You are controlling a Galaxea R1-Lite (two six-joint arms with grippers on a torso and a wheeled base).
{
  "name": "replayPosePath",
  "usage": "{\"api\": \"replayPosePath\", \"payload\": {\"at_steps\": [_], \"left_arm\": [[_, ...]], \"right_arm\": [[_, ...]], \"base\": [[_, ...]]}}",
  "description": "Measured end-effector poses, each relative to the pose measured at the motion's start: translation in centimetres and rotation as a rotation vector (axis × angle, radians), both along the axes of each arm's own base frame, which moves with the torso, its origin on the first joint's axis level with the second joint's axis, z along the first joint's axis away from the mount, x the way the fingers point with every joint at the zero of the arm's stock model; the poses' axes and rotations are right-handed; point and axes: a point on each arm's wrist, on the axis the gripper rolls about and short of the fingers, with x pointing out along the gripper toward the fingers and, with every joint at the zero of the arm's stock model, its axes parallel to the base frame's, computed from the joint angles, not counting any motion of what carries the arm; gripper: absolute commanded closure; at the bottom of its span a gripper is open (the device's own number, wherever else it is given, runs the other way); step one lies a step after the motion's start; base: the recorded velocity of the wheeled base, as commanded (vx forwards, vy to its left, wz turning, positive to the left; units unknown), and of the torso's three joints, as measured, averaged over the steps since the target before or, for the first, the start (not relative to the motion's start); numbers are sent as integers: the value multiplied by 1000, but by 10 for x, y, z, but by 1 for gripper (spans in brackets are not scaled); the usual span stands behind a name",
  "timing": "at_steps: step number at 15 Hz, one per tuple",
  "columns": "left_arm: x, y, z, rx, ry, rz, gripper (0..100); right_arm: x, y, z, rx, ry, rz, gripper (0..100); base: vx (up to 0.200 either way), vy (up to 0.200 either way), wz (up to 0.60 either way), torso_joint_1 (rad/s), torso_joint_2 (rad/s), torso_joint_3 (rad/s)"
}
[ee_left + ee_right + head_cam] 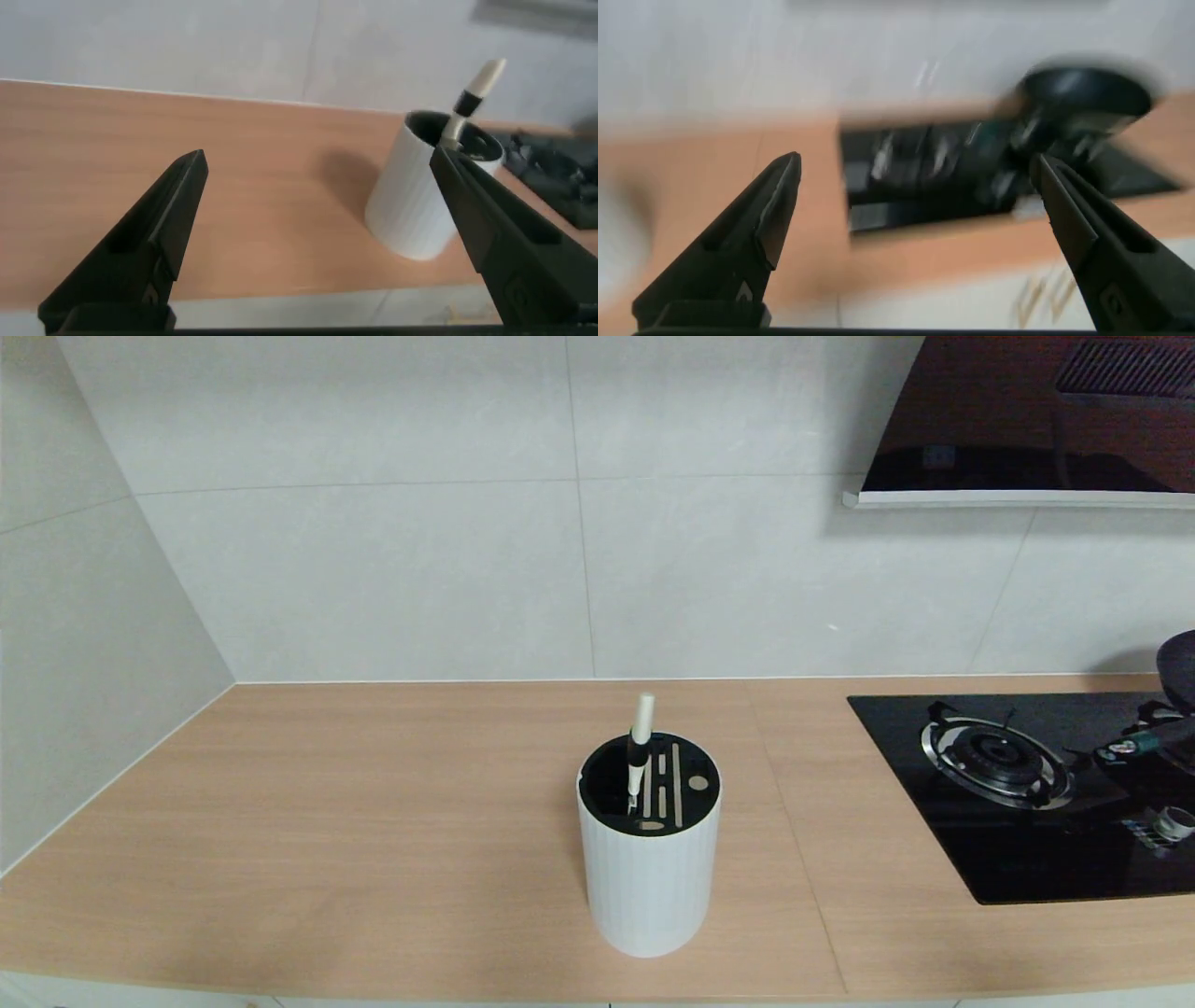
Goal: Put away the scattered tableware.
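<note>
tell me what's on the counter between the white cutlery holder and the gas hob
Nothing: in the head view the wooden countertop between the cutlery holder and the gas hob is bare.

The head camera looks forward and down onto the tabletop [373, 821] and tiled wall [373, 569]. The left wrist camera sits low near the front edge, sharing the white holder [411, 205] with it. The right wrist camera faces the stove [924, 177], also shared.

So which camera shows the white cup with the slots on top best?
The head view: it looks down on the white holder, with its black slotted top and the white-handled utensil standing in it. The left wrist view shows it side-on, one edge behind the left gripper. The right wrist view faces the stove.
</note>
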Motion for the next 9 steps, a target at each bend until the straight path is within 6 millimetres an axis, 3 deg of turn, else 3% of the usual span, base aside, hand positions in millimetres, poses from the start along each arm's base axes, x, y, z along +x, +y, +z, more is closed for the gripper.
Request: {"api": "replayPosePath", "payload": {"at_steps": [3,6,9], "left_arm": [[-10,1,-30,11,48,188,0],[-15,4,-49,90,142,411,0],[-16,4,-51,157,138,387,0]], "right_arm": [[0,2,-17,0,19,-88,0],[6,5,-47,3,26,-110,0],[20,6,-80,5,64,-86,0]], "base": [[0,0,0,0,0,0],[0,0,0,0,0,0],[0,0,0,0,0,0]]}}
